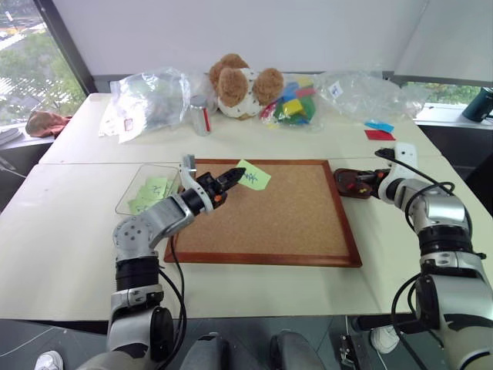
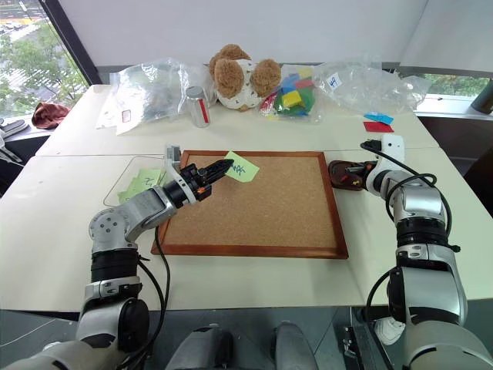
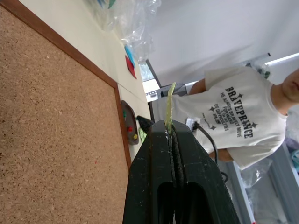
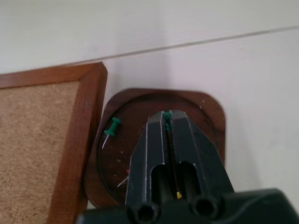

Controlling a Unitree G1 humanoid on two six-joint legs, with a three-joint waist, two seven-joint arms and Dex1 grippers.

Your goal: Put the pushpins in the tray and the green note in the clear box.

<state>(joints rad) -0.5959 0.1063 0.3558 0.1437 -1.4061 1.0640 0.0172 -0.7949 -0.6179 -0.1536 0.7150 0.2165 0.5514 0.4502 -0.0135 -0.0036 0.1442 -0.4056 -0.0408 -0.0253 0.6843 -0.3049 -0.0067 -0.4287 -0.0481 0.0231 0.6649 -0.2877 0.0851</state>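
The green note (image 1: pixel 253 176) hangs over the far edge of the corkboard (image 1: pixel 269 223), pinched by one edge in my shut left gripper (image 1: pixel 229 180). To its left stands the clear box (image 1: pixel 131 202), with several light-green notes lying inside. My right gripper (image 4: pixel 167 119) hovers low over the dark reddish-brown tray (image 4: pixel 210 109), which sits just off the board's right edge. Its fingers are pressed together on a green pushpin (image 4: pixel 167 113) at their tips. Another green pushpin (image 4: pixel 112 126) lies in the tray, along with a red and a yellow one partly hidden under the fingers.
A plush bear (image 1: pixel 240 83), a metal can (image 1: pixel 200 114), clear plastic bags (image 1: pixel 146 100) and coloured blocks line the table's far side. Red and blue paper pieces (image 1: pixel 377 131) lie at the far right. A person in a white T-shirt (image 3: pixel 238 116) stands beyond the table.
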